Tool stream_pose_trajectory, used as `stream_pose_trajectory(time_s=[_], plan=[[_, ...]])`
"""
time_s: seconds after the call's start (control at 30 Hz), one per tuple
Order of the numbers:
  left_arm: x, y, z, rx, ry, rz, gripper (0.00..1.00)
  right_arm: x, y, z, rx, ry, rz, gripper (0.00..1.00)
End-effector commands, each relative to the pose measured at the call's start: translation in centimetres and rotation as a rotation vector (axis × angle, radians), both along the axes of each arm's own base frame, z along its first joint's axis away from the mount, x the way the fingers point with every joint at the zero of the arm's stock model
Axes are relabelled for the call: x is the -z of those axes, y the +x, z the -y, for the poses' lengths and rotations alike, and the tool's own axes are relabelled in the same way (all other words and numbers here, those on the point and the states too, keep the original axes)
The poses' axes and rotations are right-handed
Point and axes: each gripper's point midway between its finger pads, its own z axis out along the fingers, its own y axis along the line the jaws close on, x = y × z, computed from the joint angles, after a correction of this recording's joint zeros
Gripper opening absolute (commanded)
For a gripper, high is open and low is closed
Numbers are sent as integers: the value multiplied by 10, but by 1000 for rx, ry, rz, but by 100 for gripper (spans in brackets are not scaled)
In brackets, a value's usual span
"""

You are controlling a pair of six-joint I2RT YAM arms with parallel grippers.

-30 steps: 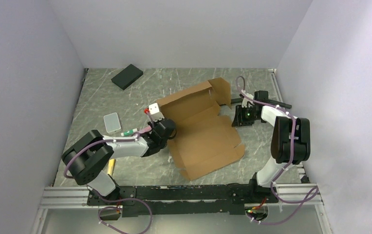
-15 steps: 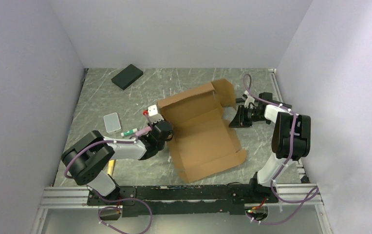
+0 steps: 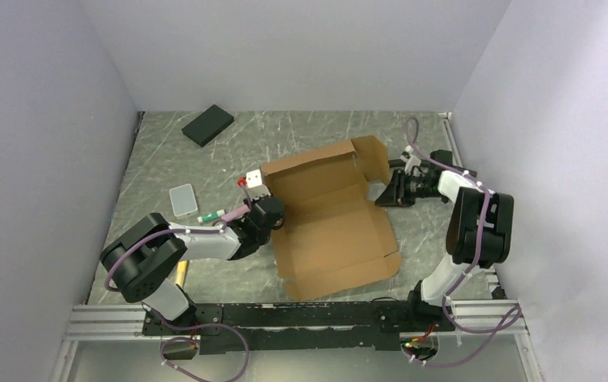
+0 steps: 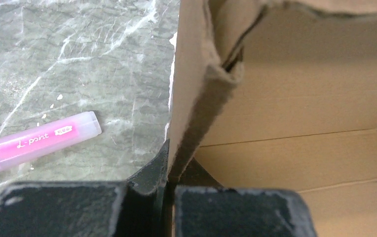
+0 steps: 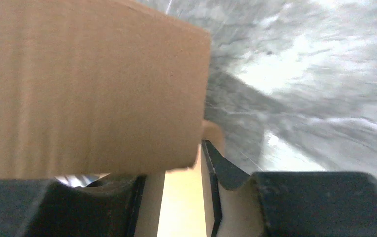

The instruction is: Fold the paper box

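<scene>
The box (image 3: 329, 227), long axis running near-to-far, is being clamped by the left fingers (image 4: 163, 180); the state of the right fingers (image 3: 387, 193) cannot be told.

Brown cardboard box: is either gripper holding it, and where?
Left gripper is shut on the brown corrugated cardboard box, by its upturned left wall. Right gripper sits at its far-right flap; grip cannot be told.

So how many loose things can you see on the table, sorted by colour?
Brown: 1, the paper box
Black: 1, a rectangular pad
Pink: 1, a highlighter pen
Clear: 1, a small flat container
Yellow: 1, a mostly hidden yellow thing
Green: 1, a green-and-white tube
Total: 6 that show plainly
</scene>
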Motion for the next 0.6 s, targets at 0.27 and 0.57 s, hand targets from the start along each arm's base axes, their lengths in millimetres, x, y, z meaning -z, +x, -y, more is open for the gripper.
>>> stream_pose_trajectory(time_s=[0.27,0.57], plan=[[-49,15,4,-15,62,89,0,-117,3,33,-78,-182,589,68],[-55,14,7,-5,57,78,0,-126,44,32,54,-464,686,81]])
